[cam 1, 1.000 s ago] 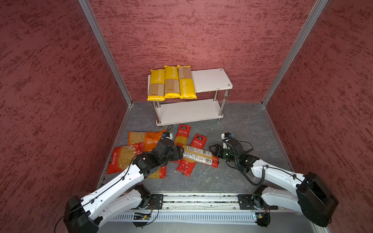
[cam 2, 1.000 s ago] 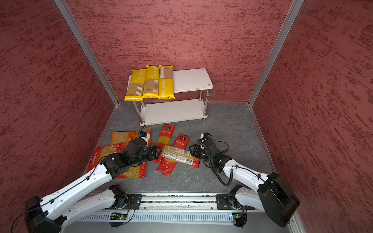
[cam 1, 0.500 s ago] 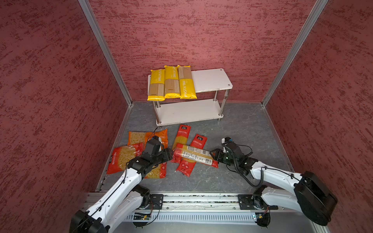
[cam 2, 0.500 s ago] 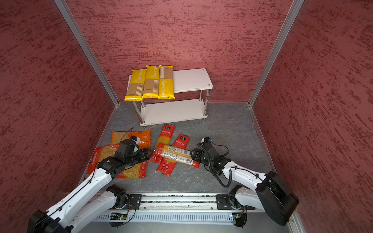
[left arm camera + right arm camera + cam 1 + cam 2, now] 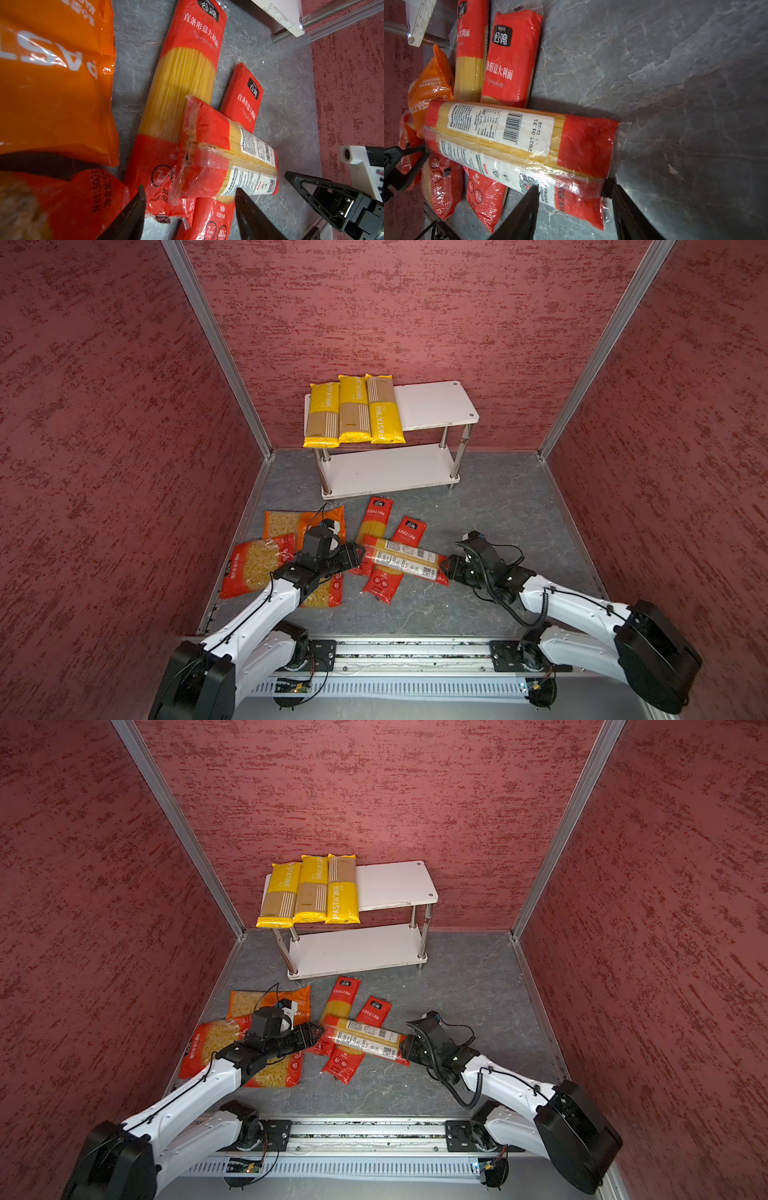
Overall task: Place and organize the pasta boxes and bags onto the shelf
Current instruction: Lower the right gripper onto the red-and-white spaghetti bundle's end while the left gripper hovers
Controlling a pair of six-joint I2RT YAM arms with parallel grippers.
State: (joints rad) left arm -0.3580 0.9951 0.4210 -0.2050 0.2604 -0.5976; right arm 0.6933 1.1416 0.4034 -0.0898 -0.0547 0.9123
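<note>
Both top views look steeply down from high at 6 o'clock toward the shelf point(image 5: 432, 406) at 12 o'clock, sharing the whole scene. The wrist views, low and close, share the crosswise spaghetti bag point(image 5: 226, 158): left faces 3 o'clock, right 9 o'clock.
</note>
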